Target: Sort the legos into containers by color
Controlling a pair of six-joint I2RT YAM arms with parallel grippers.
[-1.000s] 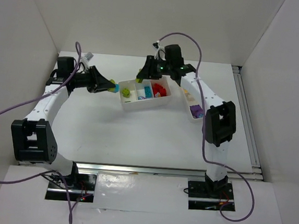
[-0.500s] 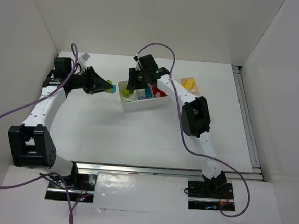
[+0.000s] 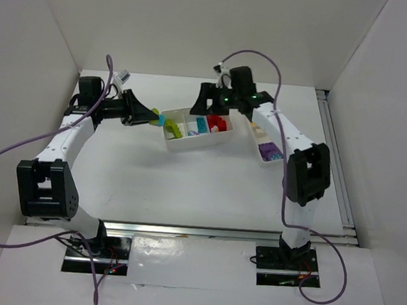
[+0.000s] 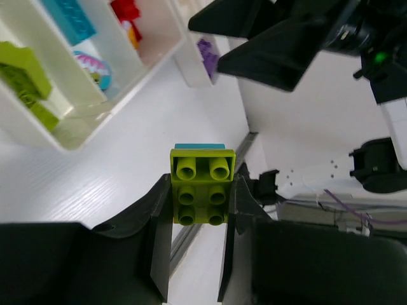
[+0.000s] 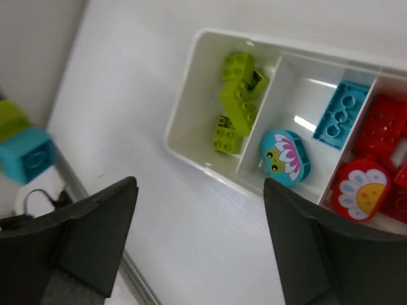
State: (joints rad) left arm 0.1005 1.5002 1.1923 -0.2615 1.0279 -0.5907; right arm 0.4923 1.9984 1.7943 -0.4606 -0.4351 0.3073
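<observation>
Here, left tool (image 4: 198, 213) pinching lime brick (image 4: 198, 187), teal brick (image 5: 28, 155) in right-wrist view

table (image 3: 186, 187): white, matte top | walls (image 3: 36, 31): plain white panels standing at the table's left, far and right edges | rail (image 3: 204, 232): silver metal strip along near edge | second rail (image 3: 329, 121): silver, along right edge

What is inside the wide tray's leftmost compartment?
Only lime green bricks, heaped together in that end of the wide tray. They overlap, so anything beneath them, and their exact number, stays hidden.
</observation>
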